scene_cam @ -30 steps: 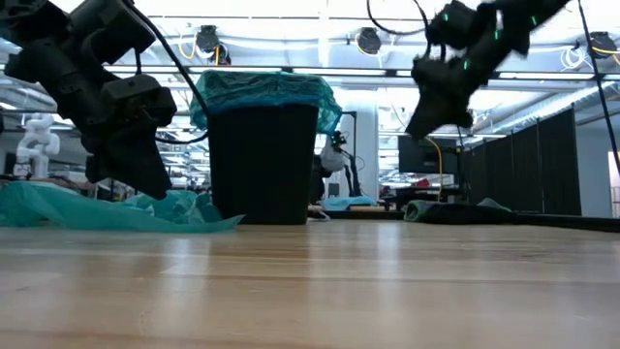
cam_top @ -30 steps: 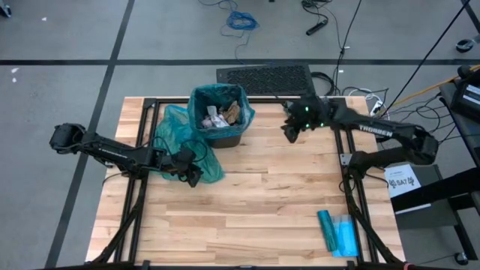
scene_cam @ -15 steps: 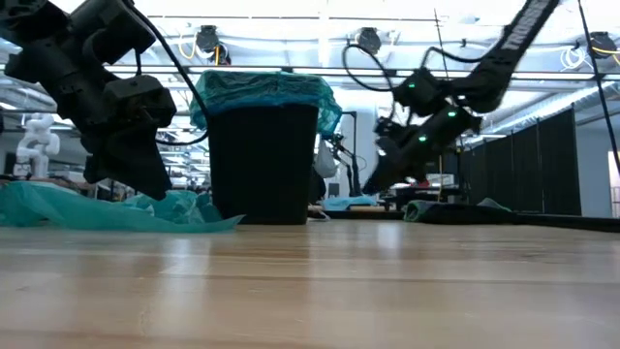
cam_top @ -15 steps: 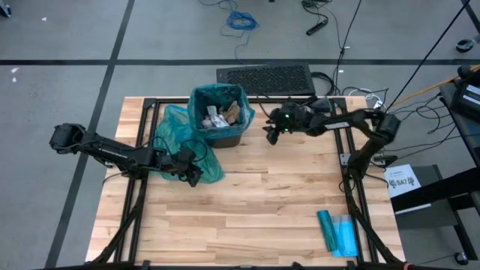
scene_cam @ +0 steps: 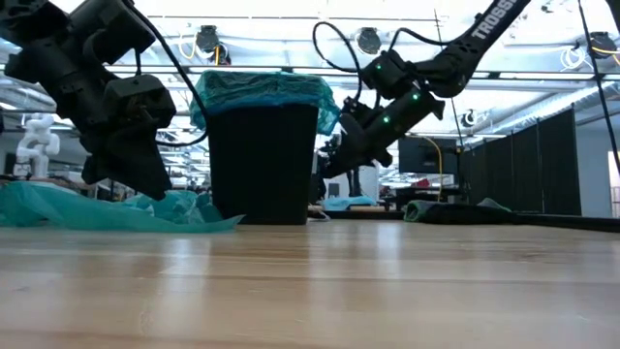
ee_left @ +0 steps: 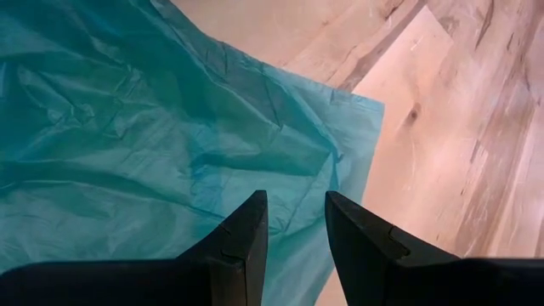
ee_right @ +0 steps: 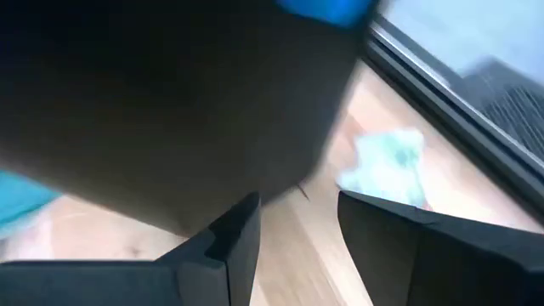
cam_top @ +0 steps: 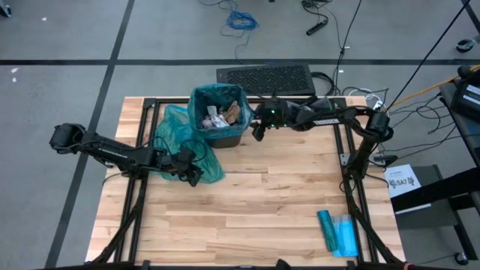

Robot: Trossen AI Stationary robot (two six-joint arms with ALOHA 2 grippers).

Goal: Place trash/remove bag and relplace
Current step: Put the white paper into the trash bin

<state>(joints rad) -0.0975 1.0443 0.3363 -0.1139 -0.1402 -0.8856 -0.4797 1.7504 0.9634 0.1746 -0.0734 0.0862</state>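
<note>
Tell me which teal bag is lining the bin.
The teal bag folded over the black bin's rim, with trash inside. The other teal bag lies loose on the table beside it.

One black bin stands at twelve o'clock, lined by one teal bag. A second teal bag lies loose at ten o'clock. One blue-teal packet lies at five o'clock, and there are two grippers, left and right.

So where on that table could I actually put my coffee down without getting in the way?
The wide bare wood in the middle, between the loose teal bag and the blue packet, is free. It is crowded at the far edge: the bin, with the right gripper beside it and the left gripper over the bag.
</note>
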